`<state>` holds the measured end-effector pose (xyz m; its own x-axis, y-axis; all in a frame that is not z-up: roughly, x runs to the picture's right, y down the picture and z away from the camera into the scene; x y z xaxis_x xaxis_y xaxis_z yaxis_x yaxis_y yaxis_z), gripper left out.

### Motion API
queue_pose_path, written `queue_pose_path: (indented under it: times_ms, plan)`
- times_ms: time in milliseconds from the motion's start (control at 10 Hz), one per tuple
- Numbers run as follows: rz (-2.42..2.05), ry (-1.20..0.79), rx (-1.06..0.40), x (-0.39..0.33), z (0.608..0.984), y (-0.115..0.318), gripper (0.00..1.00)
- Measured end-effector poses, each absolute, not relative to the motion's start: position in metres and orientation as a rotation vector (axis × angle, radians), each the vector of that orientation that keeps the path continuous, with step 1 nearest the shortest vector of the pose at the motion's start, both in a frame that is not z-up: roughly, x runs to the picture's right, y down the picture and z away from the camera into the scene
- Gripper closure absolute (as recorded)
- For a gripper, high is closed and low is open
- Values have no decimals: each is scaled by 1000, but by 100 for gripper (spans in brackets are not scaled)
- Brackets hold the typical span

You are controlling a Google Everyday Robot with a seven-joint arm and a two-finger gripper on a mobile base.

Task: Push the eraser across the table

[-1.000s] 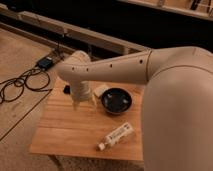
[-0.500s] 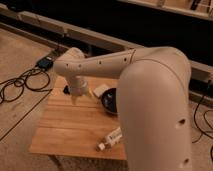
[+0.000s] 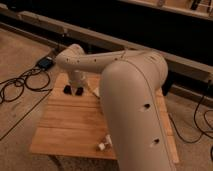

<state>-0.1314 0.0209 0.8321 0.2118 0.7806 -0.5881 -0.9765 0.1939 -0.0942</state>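
Arm (image 3: 135, 100) now closer, across most of table (image 3: 65, 125) and bottle (image 3: 104, 145); fingers (image 3: 67, 90) apart, empty, at far-left edge.

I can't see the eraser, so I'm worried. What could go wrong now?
The gripper hovers near the table's far edge, so a push that way might send the unseen eraser off. The big arm covers much of the table and could bump the white bottle poking out beneath it.

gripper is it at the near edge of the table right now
No, the gripper hovers well over the far left part of the table, well away from the near edge.
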Motion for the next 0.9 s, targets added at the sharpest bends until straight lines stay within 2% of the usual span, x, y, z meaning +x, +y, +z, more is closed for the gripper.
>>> queue_pose_path:
  times_ms: [900]
  plan:
    - [1316,337,-514,-147,930,-29,35]
